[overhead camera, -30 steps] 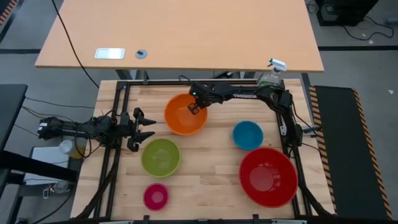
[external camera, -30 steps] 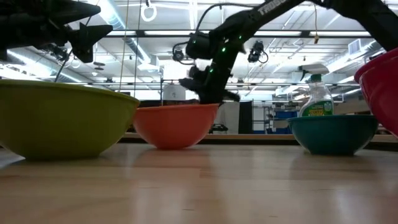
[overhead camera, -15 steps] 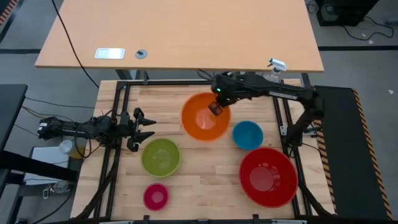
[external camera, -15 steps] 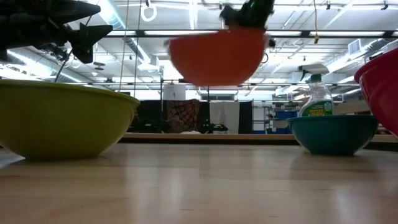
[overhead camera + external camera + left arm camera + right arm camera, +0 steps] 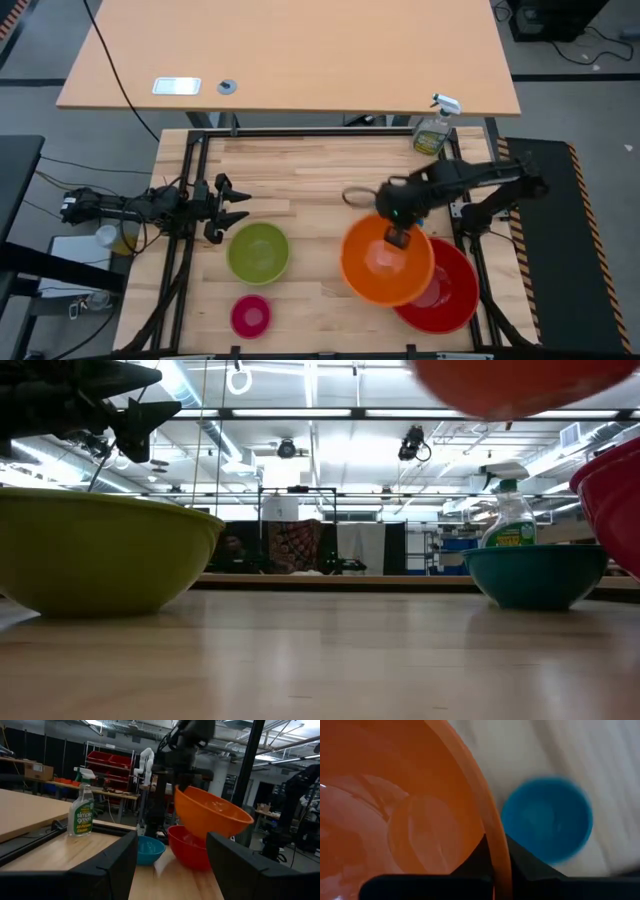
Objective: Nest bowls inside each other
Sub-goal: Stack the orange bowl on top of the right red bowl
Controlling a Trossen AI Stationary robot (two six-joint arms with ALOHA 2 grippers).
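Note:
My right gripper (image 5: 398, 237) is shut on the orange bowl (image 5: 385, 265), which hangs tilted in the air over the far left part of the red bowl (image 5: 452, 295). The blue bowl (image 5: 547, 820) stands on the table just beyond them; my right arm hides it in the high view. The lime green bowl (image 5: 258, 252) and the small pink bowl (image 5: 250, 315) stand on the table at the near left. My left gripper (image 5: 235, 207) waits open at the table's left edge, above the green bowl's far side. My right gripper pinches the orange bowl's rim (image 5: 496, 851) on the bowl's far side, one finger (image 5: 472, 862) inside the bowl and one (image 5: 522, 862) outside. The fingers come from above, pointing down. The bowl hangs below them, lifted clear and tilted (image 5: 212, 812).
A green spray bottle (image 5: 432, 130) stands at the table's far right corner. A black frame (image 5: 300, 133) runs around the wooden table top. Bare wood lies in the middle and far part of the table.
My right gripper has lifted the orange bowl off the table's far middle and carried it up, toward the right and near edges, until it hangs over the red bowl. The bowl has tipped as it went. The gripper has turned to point more steeply down.

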